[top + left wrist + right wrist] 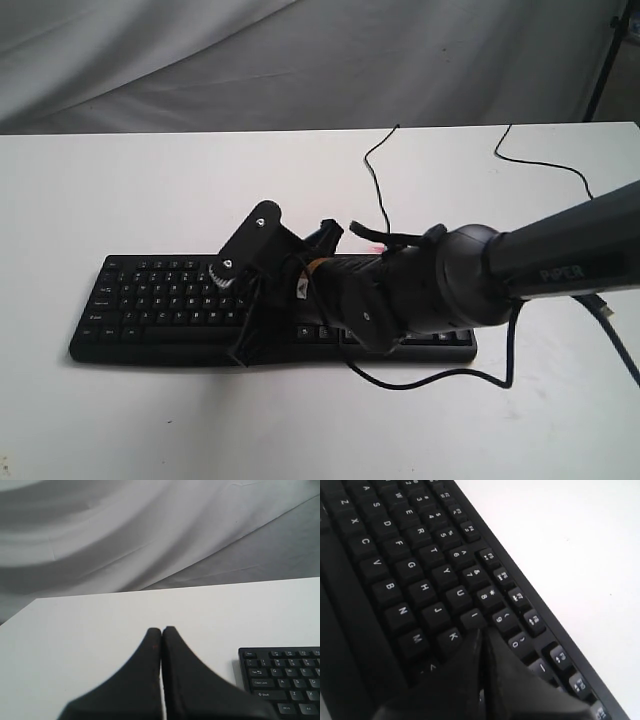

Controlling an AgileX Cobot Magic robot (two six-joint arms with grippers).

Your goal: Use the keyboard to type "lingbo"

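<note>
The black keyboard (140, 300) lies across the middle of the white table (150, 180), its right half hidden under my right arm. My right gripper (245, 320) hangs low over the letter keys. In the right wrist view the right gripper (484, 631) is shut with nothing held, its tips just past the I key (474, 615), between K (453, 637) and 9, over the keyboard (410, 565). My left gripper (161, 630) is shut and empty over bare table, beside the keyboard's (285, 680) left end. The exterior view does not show the left gripper.
The keyboard's thin black cable (375, 180) runs toward the table's far edge. A second black cable (540, 160) lies at the far right. The arm's own cable (440, 378) loops in front of the keyboard. Grey cloth (300, 60) hangs behind.
</note>
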